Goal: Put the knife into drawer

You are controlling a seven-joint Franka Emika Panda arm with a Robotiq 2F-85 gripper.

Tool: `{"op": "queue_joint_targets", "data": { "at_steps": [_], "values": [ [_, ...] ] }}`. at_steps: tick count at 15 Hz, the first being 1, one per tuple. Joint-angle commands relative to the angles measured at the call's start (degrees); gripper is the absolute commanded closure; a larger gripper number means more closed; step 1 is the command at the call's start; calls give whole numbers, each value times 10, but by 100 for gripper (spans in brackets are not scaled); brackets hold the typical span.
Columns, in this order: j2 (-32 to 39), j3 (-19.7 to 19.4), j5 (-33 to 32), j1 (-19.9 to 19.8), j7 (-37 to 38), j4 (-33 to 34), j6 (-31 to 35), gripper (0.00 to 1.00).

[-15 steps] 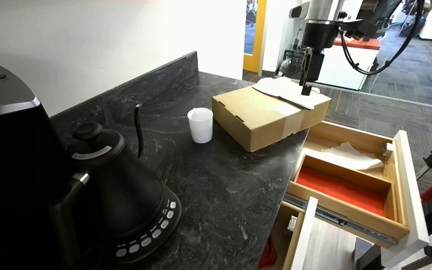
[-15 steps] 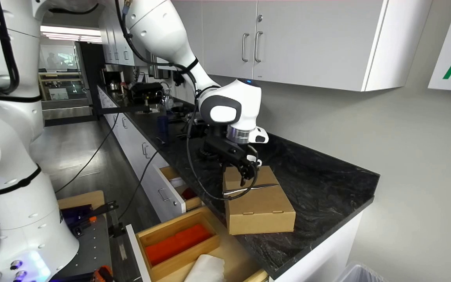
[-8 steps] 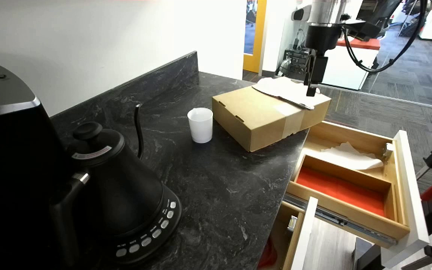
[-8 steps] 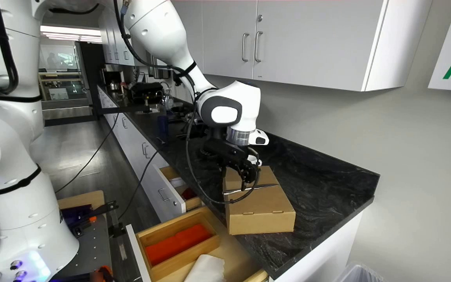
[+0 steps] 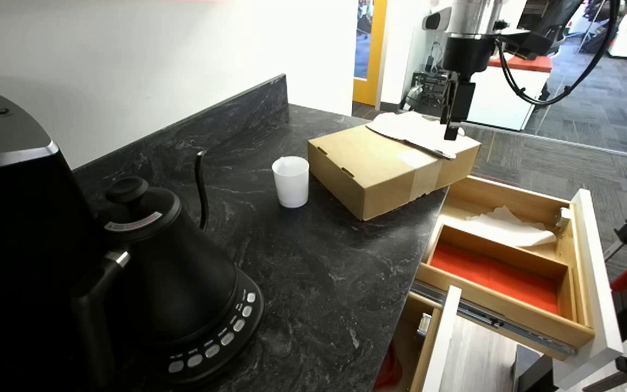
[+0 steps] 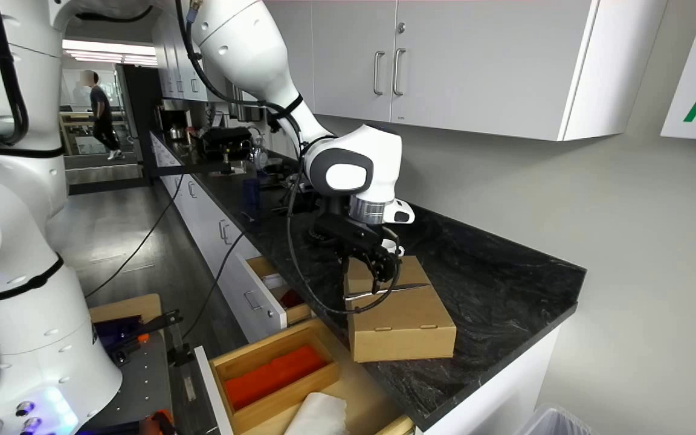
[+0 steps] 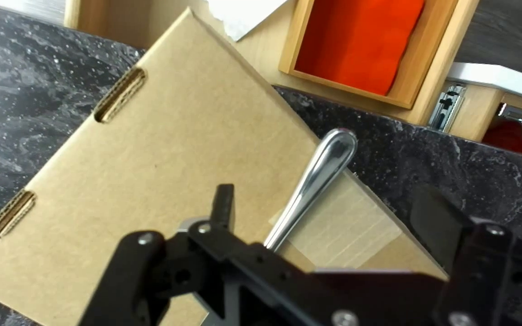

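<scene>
The gripper (image 7: 326, 201) hangs, its jaws well apart, above the knife (image 7: 308, 190), which lies on the cardboard box (image 7: 166, 149) (its rounded silver end pokes past the edge). Beyond sits the pulled-out drawer (image 7: 443, 59), one compartment (image 7: 360, 45) red-lined.

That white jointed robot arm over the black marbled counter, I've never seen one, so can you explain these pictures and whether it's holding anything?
The white jointed robot arm ends in a black two-fingered gripper. Two views look on from different places outside; the wrist view looks down past the gripper. On the black marbled counter stand a black gooseneck kettle, a white tapered cup and a brown cardboard box. A silver metal knife lies on that box, its handle poking past the edge. Nothing is held: the gripper's jaws stand apart. Below, a light wooden drawer, partly lined red-orange, is open.
</scene>
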Motion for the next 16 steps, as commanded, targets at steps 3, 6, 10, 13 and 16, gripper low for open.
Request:
{"op": "queue_joint_targets", "data": {
  "at_steps": [3,6,10,13,16],
  "values": [
    [67,5,8,-8,33,66,9,0],
    [107,5,6,-5,91,96,52,0],
    [77,-8,-15,16,184,20,148,0],
    [53,-21,-32,34,247,-24,180,0],
    [61,-25,-38,32,279,-2,158,0]
  ]
}}
